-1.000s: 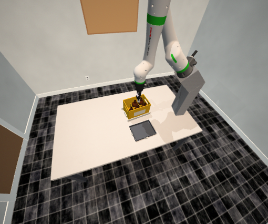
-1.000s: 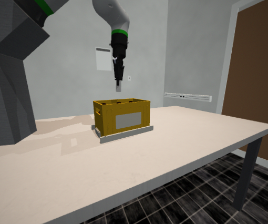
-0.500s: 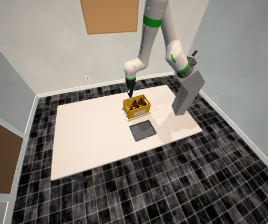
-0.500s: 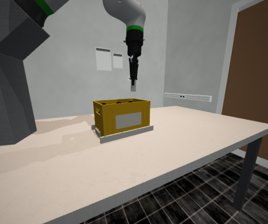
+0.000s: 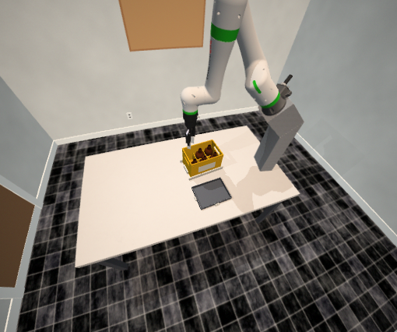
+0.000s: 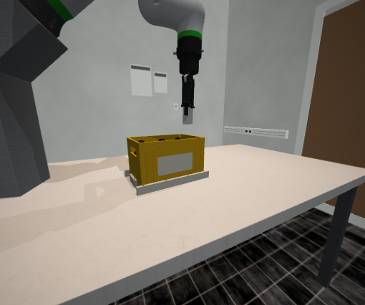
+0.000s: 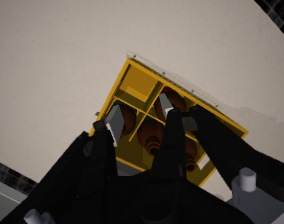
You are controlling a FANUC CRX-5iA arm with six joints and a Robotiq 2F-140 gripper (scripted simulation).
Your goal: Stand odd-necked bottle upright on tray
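While bottles [image 7: 152, 136] fill the crate [image 6: 144, 162], fingers hover apart.

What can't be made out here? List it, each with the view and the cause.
- Neck thickness of the bottles: too small in the top view; in the wrist view the pincer covers part of the crate.
- Bottle bodies: exterior view, the crate wall hides all but the tops.
- Tray: hidden behind the crate in the exterior view; in the wrist view the pincer leaves only a sliver showing.
- Pincer gap: exterior view shows it edge-on.
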